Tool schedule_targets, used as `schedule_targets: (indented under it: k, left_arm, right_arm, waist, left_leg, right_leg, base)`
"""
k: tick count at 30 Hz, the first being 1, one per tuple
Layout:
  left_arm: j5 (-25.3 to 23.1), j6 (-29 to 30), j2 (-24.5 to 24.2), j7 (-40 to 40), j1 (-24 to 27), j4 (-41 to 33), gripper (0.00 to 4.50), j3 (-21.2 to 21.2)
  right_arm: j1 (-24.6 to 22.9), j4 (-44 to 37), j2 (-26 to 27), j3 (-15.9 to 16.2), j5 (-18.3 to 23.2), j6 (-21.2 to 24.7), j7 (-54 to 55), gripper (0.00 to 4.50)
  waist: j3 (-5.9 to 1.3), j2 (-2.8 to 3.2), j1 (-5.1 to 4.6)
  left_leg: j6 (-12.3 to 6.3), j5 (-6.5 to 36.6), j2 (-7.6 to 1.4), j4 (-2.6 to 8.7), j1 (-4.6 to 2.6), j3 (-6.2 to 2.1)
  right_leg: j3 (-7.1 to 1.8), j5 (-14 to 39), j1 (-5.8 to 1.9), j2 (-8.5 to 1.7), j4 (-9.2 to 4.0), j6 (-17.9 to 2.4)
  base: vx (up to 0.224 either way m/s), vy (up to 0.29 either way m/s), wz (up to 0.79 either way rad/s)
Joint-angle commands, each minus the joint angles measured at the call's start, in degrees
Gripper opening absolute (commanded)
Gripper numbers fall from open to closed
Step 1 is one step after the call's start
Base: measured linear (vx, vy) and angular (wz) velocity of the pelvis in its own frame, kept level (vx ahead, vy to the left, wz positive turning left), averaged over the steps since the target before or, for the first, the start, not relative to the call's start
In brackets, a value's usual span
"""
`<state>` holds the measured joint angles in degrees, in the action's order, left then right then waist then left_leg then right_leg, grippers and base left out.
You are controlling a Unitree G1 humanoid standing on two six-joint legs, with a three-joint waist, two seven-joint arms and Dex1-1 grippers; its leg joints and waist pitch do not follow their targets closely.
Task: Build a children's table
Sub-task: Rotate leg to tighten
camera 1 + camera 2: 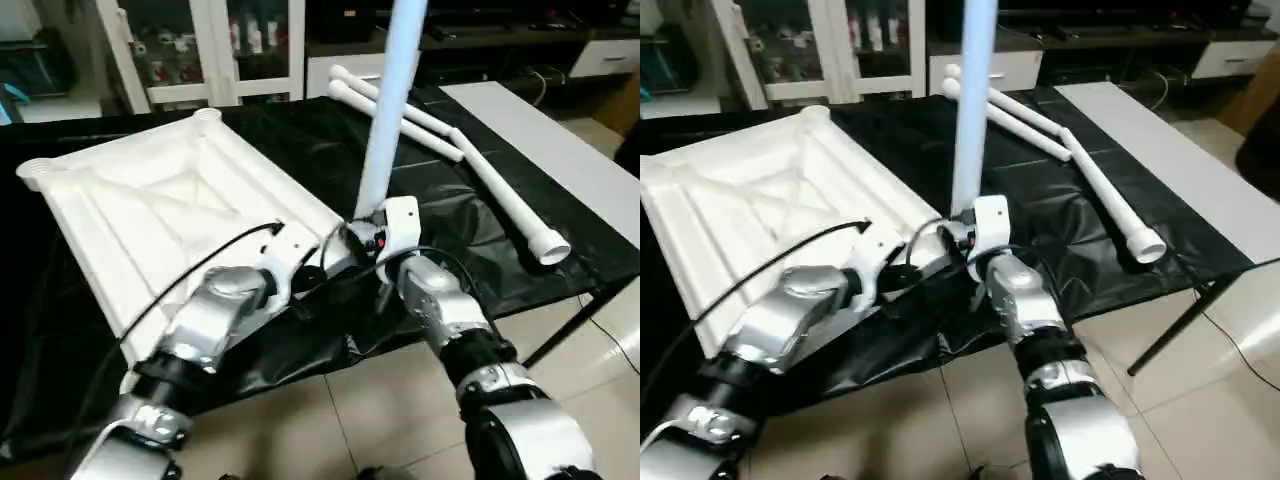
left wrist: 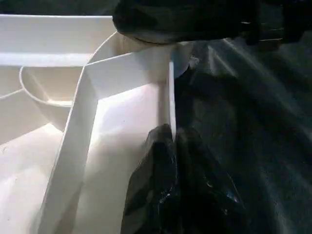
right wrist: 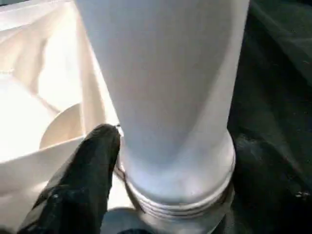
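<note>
Nearest the viewer, two silver forearms reach forward and meet at the near right corner of an upturned white tabletop [image 1: 170, 210], which lies ribbed side up on a black-covered work table [image 1: 470, 230]. The left gripper [image 2: 170, 141], coming in from about seven o'clock, has its two black fingers pressed together on the thin upright rim of the tabletop right beside the corner socket [image 2: 53, 92]. The right gripper [image 3: 161, 161], coming in from about five o'clock, sits at the base of a white leg [image 1: 390, 110] that stands upright in that corner socket, its long axis running straight up toward twelve o'clock and out past the top edge. One black finger [image 3: 83, 180] of the right gripper lies against the threaded collar at the leg's foot; whether the fingers grip the leg or stand apart from it cannot be told. Both grippers are near the joint, with the right one nearer, directly on the leg. Farther off, at about one to two o'clock, three more white legs [image 1: 500, 190] lie loose on the black cover, well apart from the tabletop. Two empty corner sockets show at the tabletop's far edge, near ten and eleven o'clock.
</note>
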<state>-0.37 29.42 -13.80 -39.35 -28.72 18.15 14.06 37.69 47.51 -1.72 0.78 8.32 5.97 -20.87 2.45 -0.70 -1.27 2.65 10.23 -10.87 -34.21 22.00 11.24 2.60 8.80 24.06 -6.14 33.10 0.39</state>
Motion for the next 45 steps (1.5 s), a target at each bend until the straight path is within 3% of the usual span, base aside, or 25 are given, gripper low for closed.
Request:
schedule_targets:
  k: [1,4,8,12,16,24,25,27,36,43,45]
  left_arm:
    - [0.2,-0.7,-2.0,-3.6,1.8,0.4,0.0,1.8]
    - [1.0,-1.4,-3.6,-7.1,2.7,-0.7,0.0,2.8]
    - [2.7,-3.9,-8.7,-16.8,4.6,-4.0,0.0,5.3]
    - [4.2,-3.7,-10.9,-21.5,5.2,-5.8,0.0,6.3]
    - [5.1,-3.6,-12.4,-24.5,5.3,-7.0,0.0,6.9]
    - [5.4,-3.7,-13.1,-25.7,5.4,-7.4,0.0,6.7]
    - [5.4,-3.7,-13.2,-25.8,5.5,-7.5,0.0,6.7]
    - [5.5,-3.6,-13.3,-25.8,5.5,-7.6,0.0,6.7]
    - [5.5,-3.6,-13.7,-26.0,5.7,-7.6,0.0,6.6]
    - [5.7,-3.3,-13.6,-26.2,5.6,-7.6,0.0,6.7]
    - [5.2,-3.7,-12.9,-24.7,5.4,-6.9,0.0,6.4]
  right_arm:
    - [-1.9,-7.3,-1.6,3.9,1.2,2.9,-8.8,3.94]
    - [-4.0,-11.4,-4.2,5.6,1.7,4.6,-13.6,4.14]
    - [-9.5,-21.7,-13.3,9.1,2.2,7.9,-27.1,4.14]
    - [-10.8,-24.3,-16.8,9.3,2.6,8.3,-30.7,4.14]
    - [-10.6,-25.3,-19.7,8.6,3.3,9.3,-34.0,4.14]
    - [-11.0,-25.2,-21.2,9.9,2.3,9.3,-37.2,4.14]
    - [-11.1,-25.3,-21.4,10.3,2.3,9.3,-37.6,4.0]
    - [-11.3,-25.3,-21.6,10.6,2.3,9.5,-38.0,3.83]
    - [-11.3,-24.6,-21.7,10.5,2.2,9.4,-38.7,3.02]
    - [-11.3,-23.9,-20.8,9.9,2.6,9.2,-37.8,2.75]
    - [-10.9,-22.0,-19.2,8.5,2.6,8.4,-34.5,2.72]
  waist:
    - [-3.55,0.37,0.55]
    - [-3.61,0.51,0.83]
    - [-3.62,0.89,1.43]
    - [-3.56,0.74,1.95]
    - [-3.42,0.9,2.5]
    - [-3.6,0.76,3.04]
    - [-3.63,0.33,3.06]
    - [-3.65,0.56,3.15]
    - [-3.63,0.52,3.15]
    - [-3.68,0.58,3.15]
    - [-3.66,0.59,3.05]
  left_leg:
    - [0.08,21.2,-1.63,4.99,-1.02,-0.99]
    - [-0.45,19.4,-1.72,4.96,-1.11,-0.9]
    - [-1.56,17.3,-1.87,4.83,-1.31,-0.65]
    - [-1.27,16.7,-1.95,4.87,-1.51,-0.52]
    - [-0.18,18.3,-2.0,5.01,-1.86,-0.49]
    - [0.18,16.5,-1.89,4.92,-1.58,-0.55]
    - [-0.12,16.0,-1.9,4.83,-1.55,-0.47]
    - [-0.54,15.0,-1.89,4.76,-1.53,-0.47]
    - [-0.49,15.6,-1.89,4.74,-1.53,-0.52]
    - [-0.71,14.8,-1.85,4.66,-1.53,-0.51]
    - [-0.56,15.1,-1.86,4.66,-1.51,-0.49]
  right_leg:
    - [-1.13,16.0,-2.22,-1.15,-3.58,-10.5]
    - [-1.14,14.2,-2.44,-1.14,-3.4,-11.6]
    - [-1.31,10.7,-2.56,-1.07,-2.95,-12.6]
    - [-1.39,10.8,-2.4,-1.08,-2.95,-13.4]
    - [-1.5,12.8,-2.25,-0.91,-3.01,-12.9]
    - [-1.55,11.9,-2.54,-1.09,-2.79,-12.5]
    - [-1.54,11.3,-2.58,-1.1,-2.77,-12.7]
    - [-1.55,10.5,-2.62,-1.16,-2.63,-13.0]
    - [-1.53,12.1,-2.65,-1.16,-2.73,-12.7]
    - [-1.49,11.2,-2.71,-1.14,-2.61,-13.1]
    - [-1.52,11.6,-2.64,-1.2,-2.68,-13.0]
  base:
    - [0.0,0.0,0.0]
    - [0.019,-0.002,0.02]
    - [0.0,0.0,0.0]
    - [0.0,0.0,0.0]
    - [0.0,0.0,0.0]
    - [0.0,0.0,0.0]
    - [0.0,0.0,0.0]
    - [0.0,0.0,0.0]
    - [0.0,0.0,0.0]
    - [0.0,0.0,0.0]
    - [0.0,0.0,0.0]
